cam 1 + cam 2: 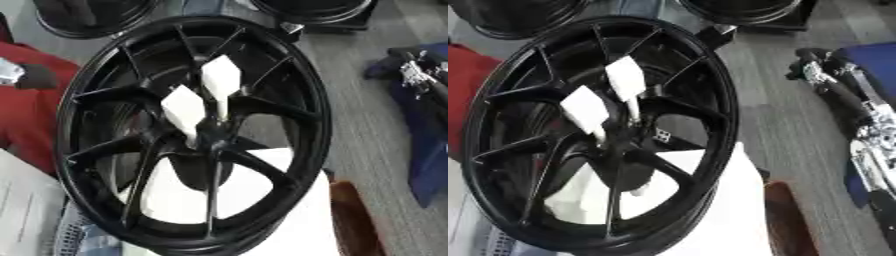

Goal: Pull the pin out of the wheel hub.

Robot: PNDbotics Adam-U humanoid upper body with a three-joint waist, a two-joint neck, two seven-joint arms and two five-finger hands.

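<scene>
Right robot hand [822,76] at the right edge of the frame, black and silver, reaching in from the right over a blue cloth [430,150]; spread or closed, cannot tell. Well apart from the work, nothing held as far as can be seen. Left robot hand partly in view at the left edge of the left eye view. Leftward from the right robot hand, across bare grey floor [798,150], to the black wheel [302,90], tilted up on its rim and filling the middle of the frame. At its hub [208,135], two white pins: the upper pin [221,80] nearer the robot hand, the lower pin [184,109] just beside it to the lower left. Wide flat heads apart, thin shafts converging downward into the hub centre. Long axis of each running from the hub up and out toward the top of the frame. Probably a long reach leftward, then a pull along that axis, upper pin first as the closer one.
</scene>
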